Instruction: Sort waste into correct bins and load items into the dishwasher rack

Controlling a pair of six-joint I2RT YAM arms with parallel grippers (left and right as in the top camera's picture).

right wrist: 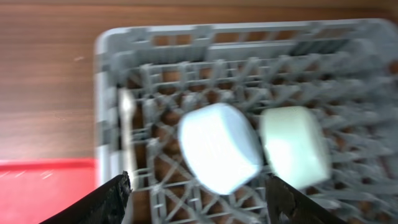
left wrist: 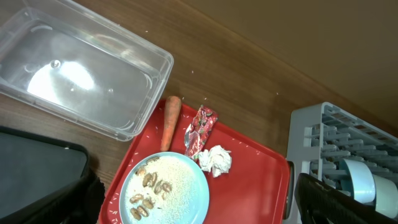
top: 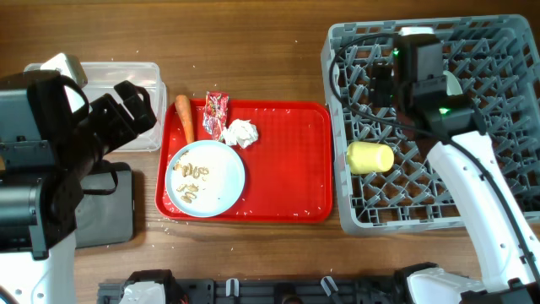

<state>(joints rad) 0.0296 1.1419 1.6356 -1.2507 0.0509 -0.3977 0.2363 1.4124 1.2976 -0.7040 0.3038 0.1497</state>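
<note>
Biggest first: dishwasher rack [top: 336, 127] fills the right end of the bench, from the far edge almost to the near edge. Only a thin strip of bare wood separates its left wall from the red tray [top: 291, 169], which sits mid-bench. The roomiest open wood is the band along the far edge behind the tray, with a narrower one along the near edge. The clear tub [top: 139, 76] is at the far-left corner and the black tray [top: 110, 211] at the near-left, both partly under the left arm. The left gripper [left wrist: 198, 182] hangs near the tray's left end, fingers spread wide, gripping nothing. The right gripper [right wrist: 198, 186] is over the rack's far-left part, fingers also spread with nothing pinched, though that wrist view is blurred. The plate [top: 224, 186] sits on the tray's near-left part, close to the rim. The yellow cup [top: 369, 157] lies on its side in the rack, just inside the left wall. The light-blue bowl [right wrist: 219, 148] and pale-green bowl [right wrist: 293, 147] sit side by side on the pegs, tilted. The carrot [top: 184, 118] lies across the tray's far-left corner, its top end poking out beside the tub. The wrapper [top: 216, 112] overlaps the far rim; its print is too small to read. The tissue [top: 240, 133] touches the wrapper, just beyond the plate. The scraps [top: 192, 175] are on the plate's left half.
</note>
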